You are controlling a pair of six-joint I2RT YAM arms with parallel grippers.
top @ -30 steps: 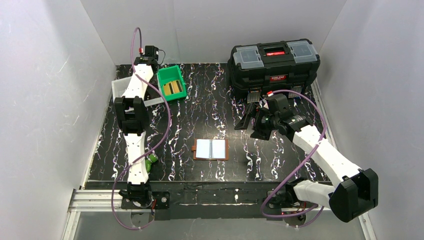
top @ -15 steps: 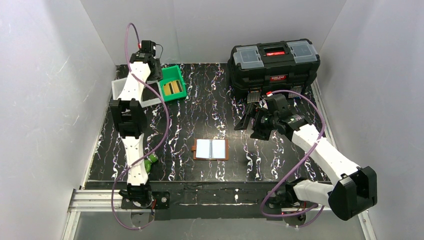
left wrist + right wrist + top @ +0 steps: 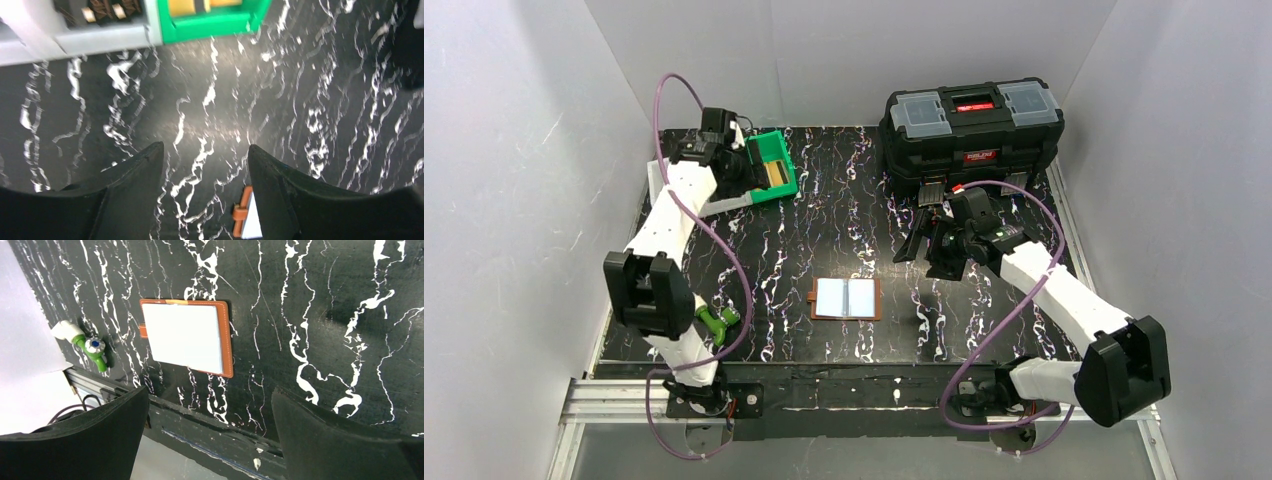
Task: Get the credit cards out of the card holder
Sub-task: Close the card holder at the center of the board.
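Card holder (image 3: 845,298) lies opened flat on the black marbled surface (image 3: 824,220), mid-width and toward the near edge, with its brown rim and pale glossy pockets facing up. Cannot tell whether credit cards sit in those pockets.

Left gripper (image 3: 204,150) is at far left, just beside the green bin (image 3: 769,165); jaws spread, nothing between them. Green bin holds yellow-and-dark flat pieces. White bin (image 3: 90,40) abuts its left side.

Right gripper (image 3: 209,395) hangs right of centre, on the near side of the black toolbox (image 3: 971,125), apart from the holder; jaws spread wide, empty.

Small green-and-white object (image 3: 714,322) lies near the left arm's base.
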